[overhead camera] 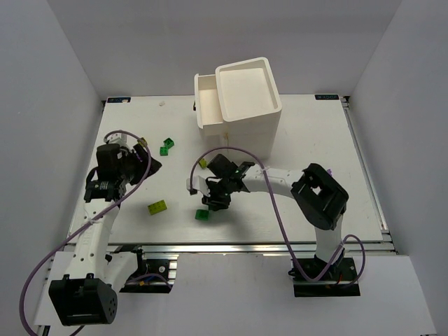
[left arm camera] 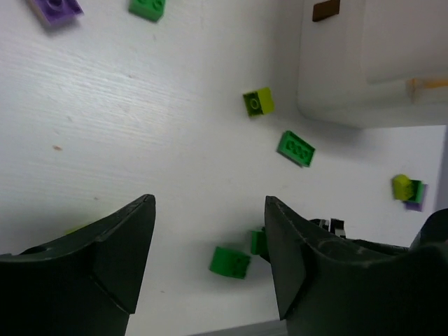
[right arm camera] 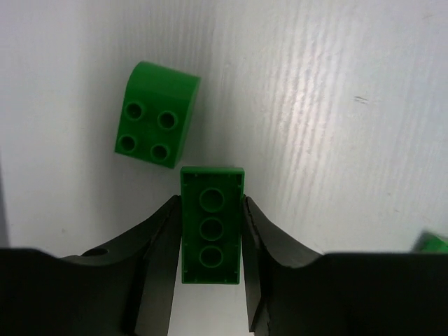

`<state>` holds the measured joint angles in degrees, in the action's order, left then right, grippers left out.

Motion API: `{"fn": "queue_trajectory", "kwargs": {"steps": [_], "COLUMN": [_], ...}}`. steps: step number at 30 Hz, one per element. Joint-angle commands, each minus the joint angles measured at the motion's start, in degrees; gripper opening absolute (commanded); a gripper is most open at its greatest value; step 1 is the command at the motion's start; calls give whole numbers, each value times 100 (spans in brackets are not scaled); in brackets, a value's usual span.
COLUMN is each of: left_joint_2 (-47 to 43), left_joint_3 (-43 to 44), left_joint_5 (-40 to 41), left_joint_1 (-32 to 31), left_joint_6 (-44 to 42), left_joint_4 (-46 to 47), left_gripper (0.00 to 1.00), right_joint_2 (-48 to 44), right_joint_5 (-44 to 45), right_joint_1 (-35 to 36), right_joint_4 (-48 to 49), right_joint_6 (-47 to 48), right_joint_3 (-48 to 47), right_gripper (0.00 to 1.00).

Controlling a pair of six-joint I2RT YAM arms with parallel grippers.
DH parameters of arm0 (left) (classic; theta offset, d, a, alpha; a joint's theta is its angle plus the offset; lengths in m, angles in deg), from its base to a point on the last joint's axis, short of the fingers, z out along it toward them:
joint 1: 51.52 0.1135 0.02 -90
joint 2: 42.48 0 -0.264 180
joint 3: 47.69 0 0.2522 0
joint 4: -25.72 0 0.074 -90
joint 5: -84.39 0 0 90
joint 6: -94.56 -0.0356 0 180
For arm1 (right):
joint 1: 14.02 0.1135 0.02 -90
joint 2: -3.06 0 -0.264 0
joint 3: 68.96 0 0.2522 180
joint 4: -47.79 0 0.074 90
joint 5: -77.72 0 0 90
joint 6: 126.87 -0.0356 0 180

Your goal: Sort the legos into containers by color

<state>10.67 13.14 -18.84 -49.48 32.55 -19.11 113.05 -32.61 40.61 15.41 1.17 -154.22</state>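
My right gripper (right arm camera: 211, 204) is shut on a dark green brick (right arm camera: 211, 231), its hollow underside facing the camera, just above the table. A second dark green brick (right arm camera: 155, 115) with a curved side lies just beyond it, also seen in the top view (overhead camera: 202, 215). My left gripper (left arm camera: 208, 203) is open and empty, at the table's left (overhead camera: 147, 165). The white cabinet (overhead camera: 246, 105) stands at the back, one drawer (overhead camera: 206, 103) pulled out to the left. A lime brick (overhead camera: 157, 207) lies between the arms.
Two dark green bricks (overhead camera: 166, 145) lie left of the cabinet. A lime brick lies in front of the cabinet. The left wrist view shows a purple brick (left arm camera: 57, 8), a lime brick (left arm camera: 257, 102) and a drawer knob (left arm camera: 325, 9).
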Motion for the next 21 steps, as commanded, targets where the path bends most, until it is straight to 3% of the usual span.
{"fn": "queue_trajectory", "kwargs": {"steps": [1,5,11,13,21], "left_joint_2": [-85,213,460,512,662], "left_joint_3": [-75,74,153,223,426], "left_joint_5": [-487,-592,-715,-733,-733], "left_joint_1": [-64,-64,-116,-116,-116], "left_joint_6": [584,1172,2296,2579,3537], "left_joint_4": [-196,-523,-611,-689,-1234], "left_gripper": [74,78,88,90,91], "right_joint_2": [-689,-883,-173,179,531], "right_joint_5": [-470,-683,1184,1584,2965], "right_joint_1": [-207,-462,-831,-928,-1139], "right_joint_4": [-608,-653,-572,-670,657], "right_joint_6": [-286,-989,-3009,-3284,-3286], "right_joint_3": [-801,-2050,-4132,-4851,-4890], "right_gripper": [0,0,0,0,0]}}
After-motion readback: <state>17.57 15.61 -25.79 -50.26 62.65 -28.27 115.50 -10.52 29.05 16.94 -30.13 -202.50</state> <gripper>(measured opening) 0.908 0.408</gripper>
